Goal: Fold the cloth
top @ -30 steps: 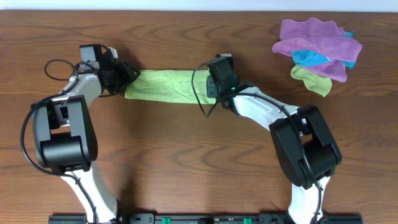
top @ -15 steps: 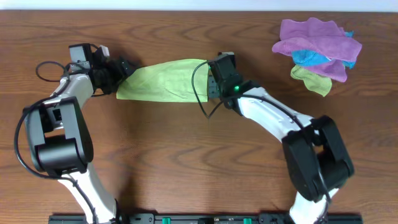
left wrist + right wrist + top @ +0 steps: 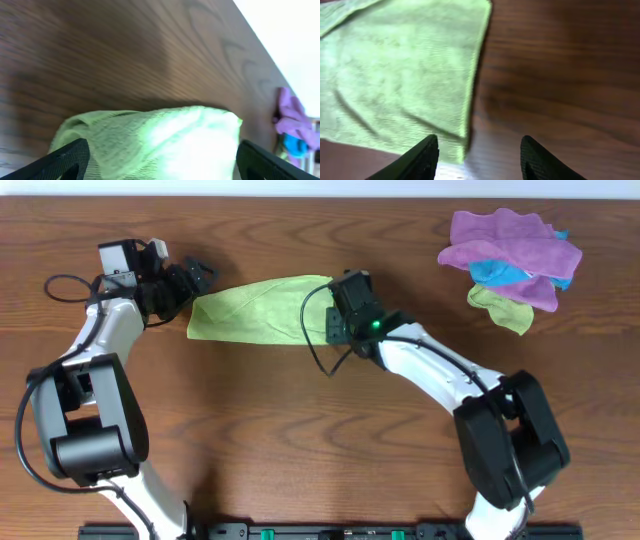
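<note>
The cloth (image 3: 258,310), lime-green, lies folded into a long strip on the wooden table. Its left end sits just in front of my left gripper (image 3: 195,288), whose jaws stand wide apart. In the left wrist view the cloth (image 3: 150,140) bulges up between the two fingertips (image 3: 65,160) without being pinched by my left gripper (image 3: 161,162). My right gripper (image 3: 332,322) hovers over the strip's right end. In the right wrist view the cloth's (image 3: 400,70) hemmed right edge and near corner lie on the table between the parted jaws of my right gripper (image 3: 480,157).
A heap of other cloths sits at the back right: purple (image 3: 510,238), blue (image 3: 500,273) and light yellow-green (image 3: 500,308). Its purple cloth (image 3: 292,117) also shows far off in the left wrist view. The table's far edge (image 3: 320,197) runs along the top.
My left gripper has opened, let go of the cloth's left end and drawn back to the left. The right gripper's jaws have parted a little. The cloth has settled on the table.
</note>
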